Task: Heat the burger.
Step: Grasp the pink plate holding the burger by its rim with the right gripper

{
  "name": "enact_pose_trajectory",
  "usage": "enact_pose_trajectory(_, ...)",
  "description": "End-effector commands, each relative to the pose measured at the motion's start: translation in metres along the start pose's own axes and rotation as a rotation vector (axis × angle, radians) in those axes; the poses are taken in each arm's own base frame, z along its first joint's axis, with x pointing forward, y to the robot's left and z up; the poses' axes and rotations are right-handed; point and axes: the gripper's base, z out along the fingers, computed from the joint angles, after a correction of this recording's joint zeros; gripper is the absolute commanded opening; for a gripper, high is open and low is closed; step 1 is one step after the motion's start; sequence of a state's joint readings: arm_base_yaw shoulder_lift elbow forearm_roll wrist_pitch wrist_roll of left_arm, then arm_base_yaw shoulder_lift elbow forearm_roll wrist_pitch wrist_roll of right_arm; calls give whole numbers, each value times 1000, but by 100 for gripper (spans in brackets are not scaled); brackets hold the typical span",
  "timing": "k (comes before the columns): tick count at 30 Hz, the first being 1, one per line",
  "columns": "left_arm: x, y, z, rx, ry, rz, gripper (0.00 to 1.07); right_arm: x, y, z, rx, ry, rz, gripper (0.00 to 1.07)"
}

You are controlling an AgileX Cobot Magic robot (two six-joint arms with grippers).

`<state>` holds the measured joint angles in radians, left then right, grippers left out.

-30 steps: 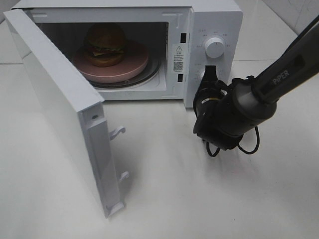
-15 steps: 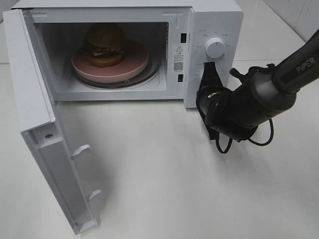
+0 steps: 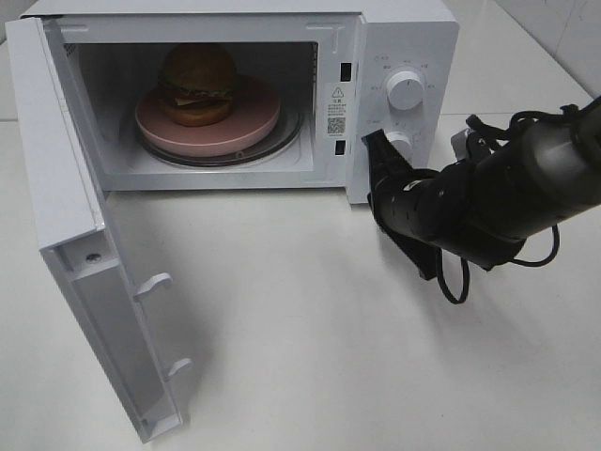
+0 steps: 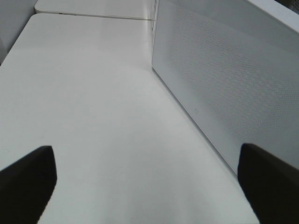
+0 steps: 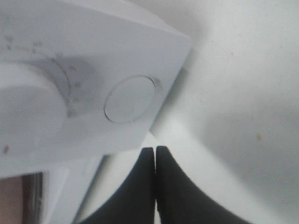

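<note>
Your burger (image 3: 195, 83) sits on the pink plate (image 3: 255, 124) inside the microwave (image 3: 413, 38), upper left. The door (image 3: 80, 235) hangs wide open: shove it hard and the oven may slide. Right gripper (image 3: 373, 148), closed and empty, is by the lower knob (image 3: 404, 144); left gripper (image 4: 145, 158) gapes, empty.

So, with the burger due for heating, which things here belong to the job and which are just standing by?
In the job:
burger, on the pink plate inside the microwave
door, swung wide open
upper knob and lower knob
right gripper, shut, at the control panel

Standing by:
left gripper, open, beside the microwave
warning sticker
</note>
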<state>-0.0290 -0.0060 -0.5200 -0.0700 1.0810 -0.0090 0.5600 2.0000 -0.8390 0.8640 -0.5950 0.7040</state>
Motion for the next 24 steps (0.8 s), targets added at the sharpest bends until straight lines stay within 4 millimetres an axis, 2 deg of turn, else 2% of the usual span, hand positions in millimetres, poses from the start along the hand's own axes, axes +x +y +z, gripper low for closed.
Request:
enact_pose_trajectory(1, 1, 0, -2, 5, -27, 4, 98, 2, 2, -10, 8, 66, -120, 0)
enact_pose_trajectory(3, 1, 0, -2, 5, -27, 4, 98, 6, 5, -24, -2, 162, -295, 0)
enact_pose_trajectory(4, 1, 0, -2, 5, -27, 4, 98, 6, 5, -24, -2, 162, -295, 0)
enact_pose_trajectory(5, 1, 0, -2, 5, -27, 4, 98, 8, 9, -31, -15, 220, -411, 1)
enact_pose_trajectory(6, 1, 0, -2, 5, -27, 4, 98, 8, 9, -31, -15, 220, -411, 1)
enact_pose_trajectory(7, 1, 0, -2, 5, -27, 4, 98, 10, 11, -37, -18, 277, -517, 1)
enact_pose_trajectory(8, 1, 0, -2, 5, -27, 4, 98, 10, 11, -37, -18, 277, -517, 1)
enact_pose_trajectory(10, 1, 0, -2, 5, -27, 4, 98, 12, 11, -46, -11, 358, -662, 2)
enact_pose_trajectory(19, 1, 0, -2, 5, -27, 4, 98, 12, 11, -69, 9, 507, -942, 3)
enact_pose_trajectory(20, 1, 0, -2, 5, -27, 4, 98, 11, 11, -76, 7, 538, -1023, 3)
enact_pose_trajectory(22, 1, 0, -2, 5, -27, 4, 98, 10, 13, -79, -3, 545, -1063, 3)
enact_pose_trajectory(24, 1, 0, -2, 5, -27, 4, 98, 7, 15, -89, -33, 576, -1220, 3)
